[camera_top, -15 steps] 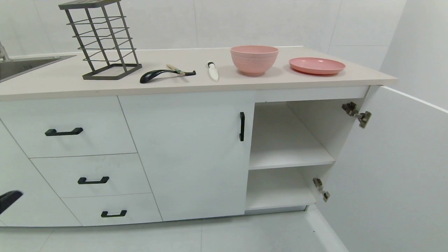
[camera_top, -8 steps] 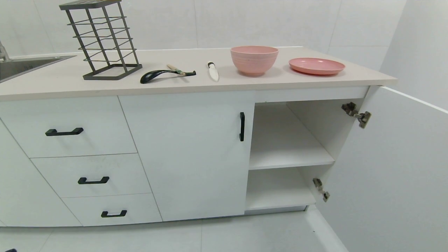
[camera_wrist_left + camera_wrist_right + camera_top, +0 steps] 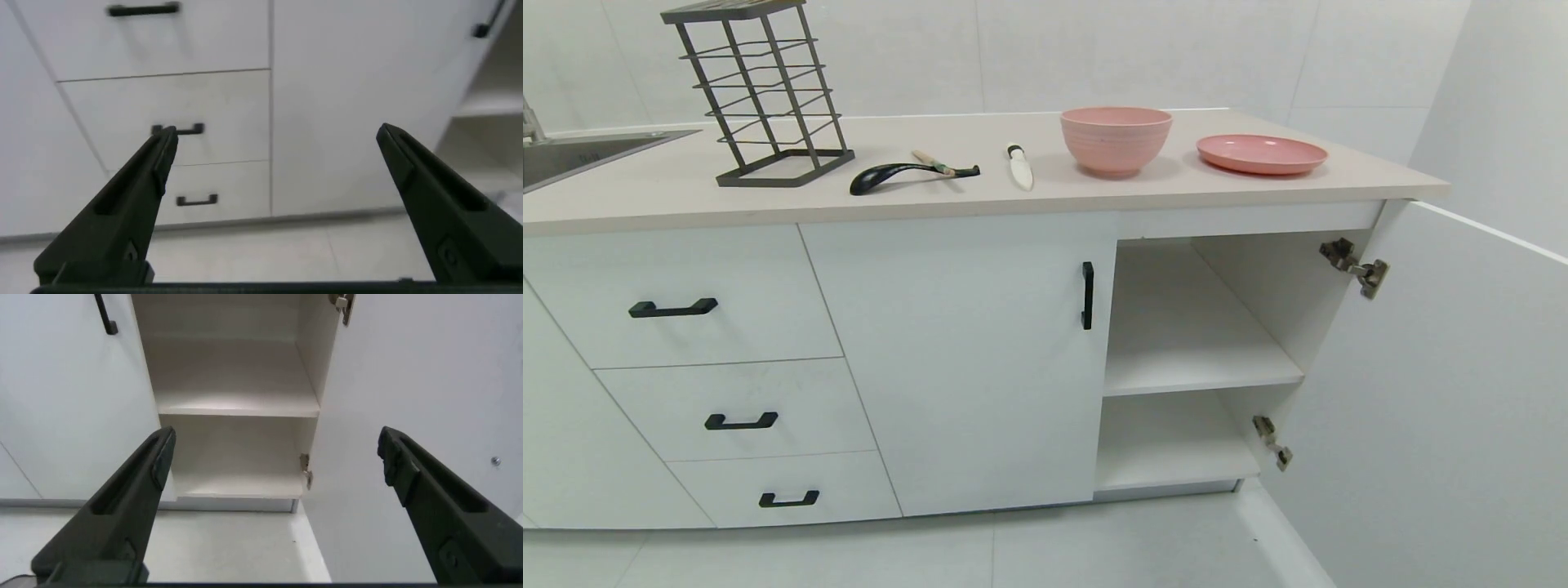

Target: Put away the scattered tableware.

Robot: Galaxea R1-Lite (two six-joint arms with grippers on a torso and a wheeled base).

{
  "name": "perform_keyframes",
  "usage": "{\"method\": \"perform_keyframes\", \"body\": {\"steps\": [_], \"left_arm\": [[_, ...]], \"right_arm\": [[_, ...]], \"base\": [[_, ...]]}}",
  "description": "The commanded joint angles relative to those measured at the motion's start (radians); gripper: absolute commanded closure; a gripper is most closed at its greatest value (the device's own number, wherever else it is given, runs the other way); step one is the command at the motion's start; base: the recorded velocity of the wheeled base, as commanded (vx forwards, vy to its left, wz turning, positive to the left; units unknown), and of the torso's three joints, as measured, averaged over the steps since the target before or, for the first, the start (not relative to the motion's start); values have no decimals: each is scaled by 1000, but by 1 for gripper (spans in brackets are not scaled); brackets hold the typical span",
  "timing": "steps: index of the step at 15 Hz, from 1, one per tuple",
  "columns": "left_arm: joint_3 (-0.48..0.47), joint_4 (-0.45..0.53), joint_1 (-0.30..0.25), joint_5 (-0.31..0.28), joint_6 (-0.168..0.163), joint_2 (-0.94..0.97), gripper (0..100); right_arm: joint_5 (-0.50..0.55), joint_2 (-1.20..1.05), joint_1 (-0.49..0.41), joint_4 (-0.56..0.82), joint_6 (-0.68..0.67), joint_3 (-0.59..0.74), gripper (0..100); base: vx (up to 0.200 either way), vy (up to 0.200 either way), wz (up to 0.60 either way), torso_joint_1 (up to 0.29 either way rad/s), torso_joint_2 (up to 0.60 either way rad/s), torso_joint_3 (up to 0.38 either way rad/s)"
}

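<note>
left claw (image 3: 275,135), open, pulls back low before the drawers (image 3: 163,114); right claw (image 3: 275,434), open, faces the open cabinet (image 3: 237,404). bowl (image 3: 1116,139), plate (image 3: 1262,153), knife (image 3: 1018,166) and spoon (image 3: 890,173) sit untouched on the counter (image 3: 645,200), mid-front to right corner; nothing stowed yet.

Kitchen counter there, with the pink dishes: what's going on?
Nothing is being handled yet. A pink bowl, pink plate, black spoon and small knife lie on the counter. The cupboard door stands open. The left end effector and right end effector are open, holding nothing.
</note>
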State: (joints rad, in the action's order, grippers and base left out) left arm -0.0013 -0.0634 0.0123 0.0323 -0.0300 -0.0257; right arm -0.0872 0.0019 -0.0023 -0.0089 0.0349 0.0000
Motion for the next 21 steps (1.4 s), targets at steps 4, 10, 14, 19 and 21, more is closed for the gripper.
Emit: {"method": "perform_keyframes", "body": {"steps": [4,10,14,19,21], "left_arm": [[1,1,-12,103,-48,26,0],[1,-10,-12,-55,-100,26,0],[-2,80,-12,-74,12,26,0],[1,62,-11,-78,13,26,0],[1,60,-12,-77,13,26,0]], "right_arm": [[11,-2,1,1,-7,0,0],[15,-2,1,3,-10,0,0],[30,-2,1,6,-33,0,0],[35,-2,1,6,-35,0,0],[34,-2,1,6,-33,0,0]], "base": [[0,0,0,0,0,0],[0,0,0,0,0,0],[0,0,0,0,0,0],[0,0,-480,1,0,4],[0,0,0,0,0,0]]}}
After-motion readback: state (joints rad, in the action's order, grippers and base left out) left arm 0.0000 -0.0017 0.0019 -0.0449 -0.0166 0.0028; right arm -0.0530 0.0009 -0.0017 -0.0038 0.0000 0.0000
